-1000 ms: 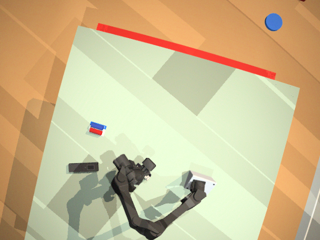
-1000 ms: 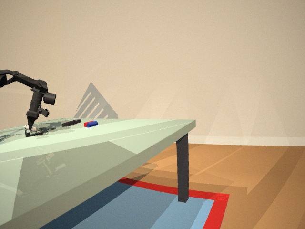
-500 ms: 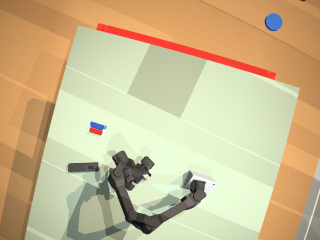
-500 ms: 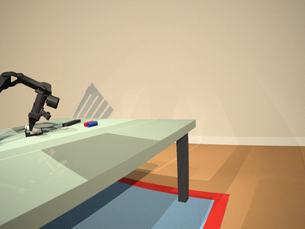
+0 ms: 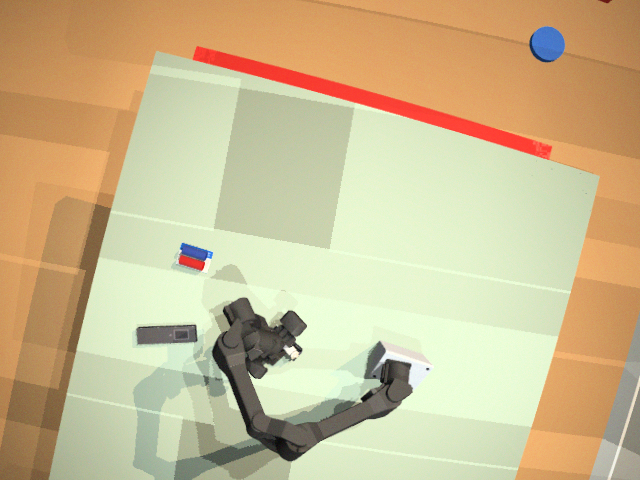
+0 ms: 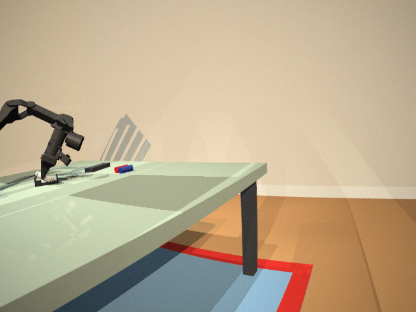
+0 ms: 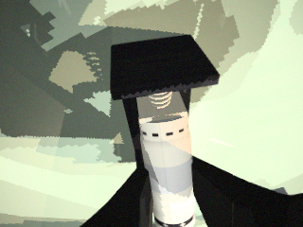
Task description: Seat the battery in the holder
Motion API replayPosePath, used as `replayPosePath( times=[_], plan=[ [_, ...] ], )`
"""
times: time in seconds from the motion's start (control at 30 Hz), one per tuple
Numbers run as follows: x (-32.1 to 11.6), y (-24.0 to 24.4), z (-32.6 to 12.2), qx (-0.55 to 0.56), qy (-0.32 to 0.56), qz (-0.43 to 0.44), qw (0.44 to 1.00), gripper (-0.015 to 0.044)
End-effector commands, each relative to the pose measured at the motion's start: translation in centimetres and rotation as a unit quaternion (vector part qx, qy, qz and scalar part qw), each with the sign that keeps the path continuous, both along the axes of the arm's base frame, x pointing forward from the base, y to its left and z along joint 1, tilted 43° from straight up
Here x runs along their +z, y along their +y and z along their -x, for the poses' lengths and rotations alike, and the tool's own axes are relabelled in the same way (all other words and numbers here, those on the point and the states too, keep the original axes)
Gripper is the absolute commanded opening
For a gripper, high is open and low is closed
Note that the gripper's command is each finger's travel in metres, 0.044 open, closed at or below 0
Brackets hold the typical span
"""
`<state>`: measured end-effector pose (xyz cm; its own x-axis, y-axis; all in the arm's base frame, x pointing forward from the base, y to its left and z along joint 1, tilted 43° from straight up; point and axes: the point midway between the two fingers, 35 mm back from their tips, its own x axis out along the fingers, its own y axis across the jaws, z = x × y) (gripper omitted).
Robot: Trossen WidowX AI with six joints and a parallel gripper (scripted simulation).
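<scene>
Top cam: I've got the black parallel-jaw gripper (image 5: pixel 283 356) (image 6: pixel 43 178) (image 7: pixel 168 165) down near the table, mostly hiding the small black open-topped battery holder (image 6: pixel 46 182) (image 7: pixel 131 128). The red and blue cylinders (image 5: pixel 192 256) (image 6: pixel 123 168) sit off to one side, out of the way.

Exterior: the white cylindrical battery (image 5: pixel 293 352) (image 6: pixel 41 175) (image 7: pixel 169 175) is clamped in my fingers, tilted in the holder, one end higher. Guessing that's on purpose, so the flat end goes to the spring first and the other can swing down under the lip.

Wrist: fingers pinch the sides, leaving the flat end free, aimed at the pale coiled metal spring (image 7: pixel 161 99). Can't tell if they touch. Looks like I'm mid-insertion; next I'd ease toward the spring and lower gently, because shoving could jam it or shift the holder.
</scene>
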<state>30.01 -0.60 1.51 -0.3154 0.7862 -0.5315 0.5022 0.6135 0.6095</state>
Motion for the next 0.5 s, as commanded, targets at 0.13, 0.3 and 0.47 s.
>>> replayPosePath(
  times=[0.13,0.3,0.47],
  plan=[
    [-0.27,-0.26,-0.75,0.002,-0.006,0.003,1.0,0.0083],
    [-0.35,-0.4,-1.03,0.002,-0.006,0.004,1.0,0.0083],
    [-0.42,-0.53,-1.27,0.002,-0.007,0.006,1.0,0.0083]
  ],
)
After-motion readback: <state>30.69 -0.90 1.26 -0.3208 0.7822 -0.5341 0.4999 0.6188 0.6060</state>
